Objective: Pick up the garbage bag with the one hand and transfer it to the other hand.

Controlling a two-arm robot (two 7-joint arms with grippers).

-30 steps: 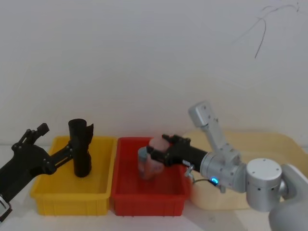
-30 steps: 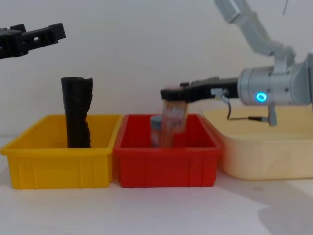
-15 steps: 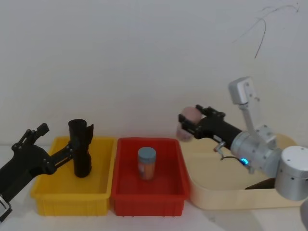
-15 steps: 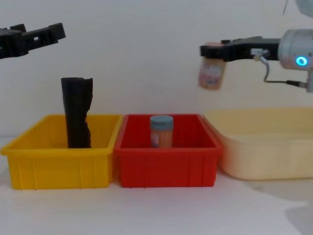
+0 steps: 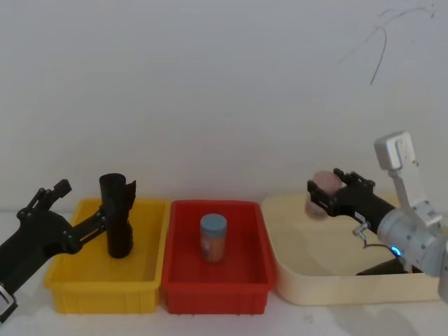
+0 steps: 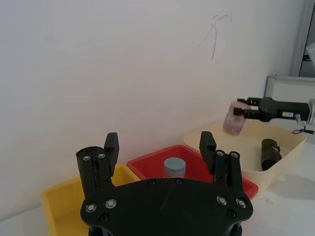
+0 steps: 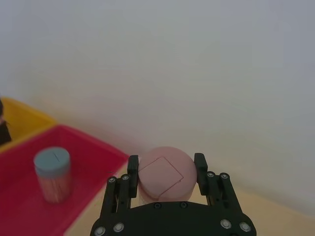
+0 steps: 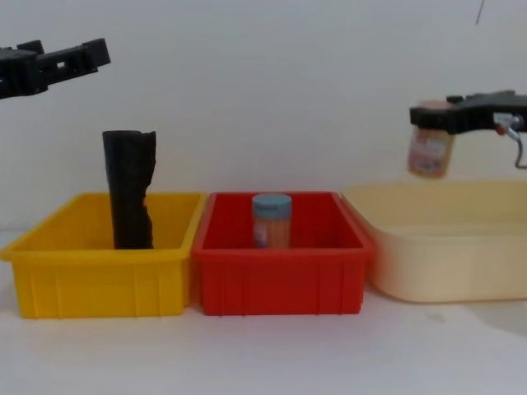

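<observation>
Right gripper (image 5: 322, 196) first: its two fingers (image 7: 132, 169) are pinching a pink-lidded jar (image 8: 430, 153) from either side, pads pressing on the lid's edge and the jar hanging below them. The jaws are closed only as far as the lid lets them. Behind the fingers, the black gripper body is running back at about 4 o'clock into the silver arm with its glowing ring, and the whole arm is reaching in level from the right. The jar is hanging in the air above the tub (image 5: 336, 290), clear of its rim.

Left gripper (image 6: 158, 145) now: its fingers (image 6: 111, 147) are spreading wide, gripping nothing. It is hanging high at 10 o'clock from the yellow bin (image 5: 98, 294) in the chest view, with the black arm trailing back to 7 o'clock in the head view.

Counting up:
- Two grippers.
- Three containers in a row, namely the yellow bin at 9 o'clock, the red bin (image 5: 210, 290) in the middle and the tub at 3 o'clock.
- Two jars, the pink-lidded one in the air and a blue-lidded jar (image 5: 213, 238) standing upright in the red bin.
- Two black rolls. A notched roll (image 5: 117, 217) is standing upright in the yellow bin. The garbage bag (image 6: 269, 152) is lying in the tub, near its far end from the left wrist camera, with no gripper touching it.
</observation>
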